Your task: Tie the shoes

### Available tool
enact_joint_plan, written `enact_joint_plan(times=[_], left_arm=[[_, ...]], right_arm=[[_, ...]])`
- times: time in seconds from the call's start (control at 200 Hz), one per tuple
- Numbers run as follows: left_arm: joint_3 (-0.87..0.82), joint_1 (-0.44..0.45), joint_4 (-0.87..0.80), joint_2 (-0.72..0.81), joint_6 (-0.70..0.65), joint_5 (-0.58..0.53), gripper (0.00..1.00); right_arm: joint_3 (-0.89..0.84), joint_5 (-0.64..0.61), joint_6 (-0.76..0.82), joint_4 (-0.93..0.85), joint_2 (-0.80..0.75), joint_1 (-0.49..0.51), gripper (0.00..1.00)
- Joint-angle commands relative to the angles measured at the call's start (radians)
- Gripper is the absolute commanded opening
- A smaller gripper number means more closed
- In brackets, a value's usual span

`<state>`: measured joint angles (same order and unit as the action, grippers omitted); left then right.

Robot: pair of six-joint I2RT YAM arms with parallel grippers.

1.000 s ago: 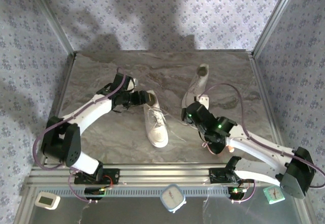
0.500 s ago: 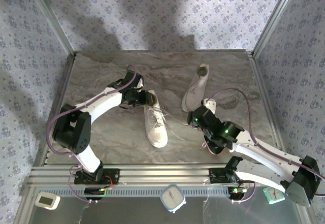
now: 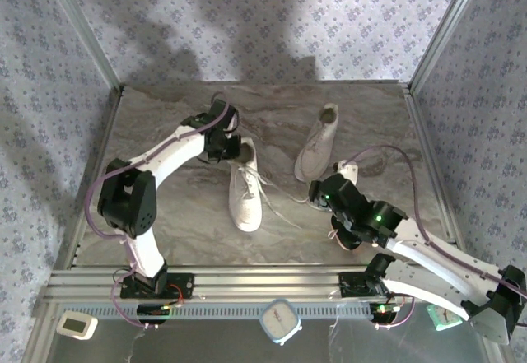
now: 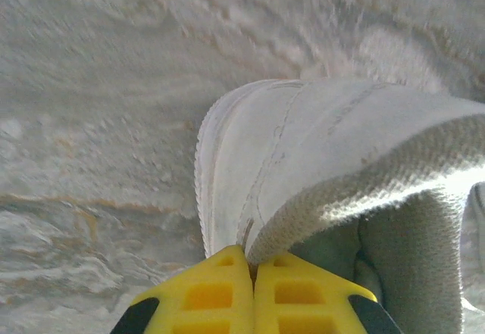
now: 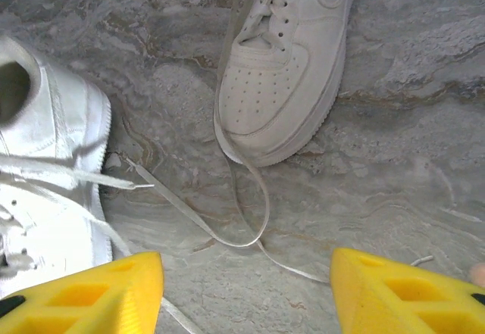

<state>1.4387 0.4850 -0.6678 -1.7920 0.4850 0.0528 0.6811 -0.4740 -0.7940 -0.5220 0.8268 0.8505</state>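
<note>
Shoe heel collar inside closed left end effector

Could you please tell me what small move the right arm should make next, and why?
Probably lower the open right gripper onto the loose lace lying on the table just ahead of it. The left gripper is shut on the heel collar of the nearer sneaker, pulling it toward the back of the table, so the lace looks free to grasp.
</note>
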Motion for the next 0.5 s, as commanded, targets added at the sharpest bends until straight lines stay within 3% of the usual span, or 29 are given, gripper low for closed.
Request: enact_joint_plan(times=[0.0,0.495], left_arm=[[0.169,-0.061,-0.003,-0.04,-0.058,-0.025,0.0],[1.002,-0.222,-0.228,-0.592,-0.223,0.085,0.0]], right_arm=[[0.0,-0.053,-0.014,-0.074,-0.033,-0.004,0.61],[-0.015,-0.081,-0.056,-0.213,-0.106,-0.011,0.61]])
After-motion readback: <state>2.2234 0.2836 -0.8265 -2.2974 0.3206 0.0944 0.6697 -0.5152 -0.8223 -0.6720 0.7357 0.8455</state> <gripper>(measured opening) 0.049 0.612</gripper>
